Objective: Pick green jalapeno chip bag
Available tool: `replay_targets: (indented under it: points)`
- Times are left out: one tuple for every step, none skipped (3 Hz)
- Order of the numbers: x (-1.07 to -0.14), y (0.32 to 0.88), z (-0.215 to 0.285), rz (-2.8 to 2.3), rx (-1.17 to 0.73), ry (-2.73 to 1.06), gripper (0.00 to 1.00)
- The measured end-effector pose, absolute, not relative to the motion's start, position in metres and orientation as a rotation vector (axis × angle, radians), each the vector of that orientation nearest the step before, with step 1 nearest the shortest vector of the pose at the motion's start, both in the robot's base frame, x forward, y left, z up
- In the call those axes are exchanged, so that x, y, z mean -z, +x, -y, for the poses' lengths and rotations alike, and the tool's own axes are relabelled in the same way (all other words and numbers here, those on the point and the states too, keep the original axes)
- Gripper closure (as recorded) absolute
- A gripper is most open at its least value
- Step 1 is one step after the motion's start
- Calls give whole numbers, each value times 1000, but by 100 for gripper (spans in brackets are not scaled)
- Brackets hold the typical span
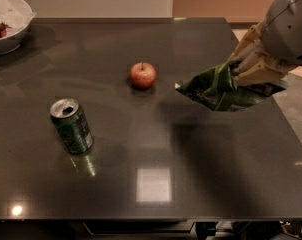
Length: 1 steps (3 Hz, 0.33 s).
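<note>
The green jalapeno chip bag point(217, 89) is a crinkly glossy green bag hanging in the air above the right part of the dark table point(141, 149). My gripper point(248, 66) is shut on the bag's middle, with its tan fingers point(251, 59) wrapped around it. The bag casts a shadow on the table below it. The grey arm enters from the upper right corner.
A red apple point(143, 75) sits at the table's middle. A green soda can point(71, 126) stands at the left front. A white bowl point(8, 19) with red food is at the far left corner. The table's right edge lies just under the arm.
</note>
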<state>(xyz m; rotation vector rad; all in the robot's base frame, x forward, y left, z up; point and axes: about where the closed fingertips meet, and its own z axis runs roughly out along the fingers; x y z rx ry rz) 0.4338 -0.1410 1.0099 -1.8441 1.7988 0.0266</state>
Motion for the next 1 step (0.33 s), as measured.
replay_targets:
  points:
    - [-1010, 434, 141, -1799, -26, -1844, 100]
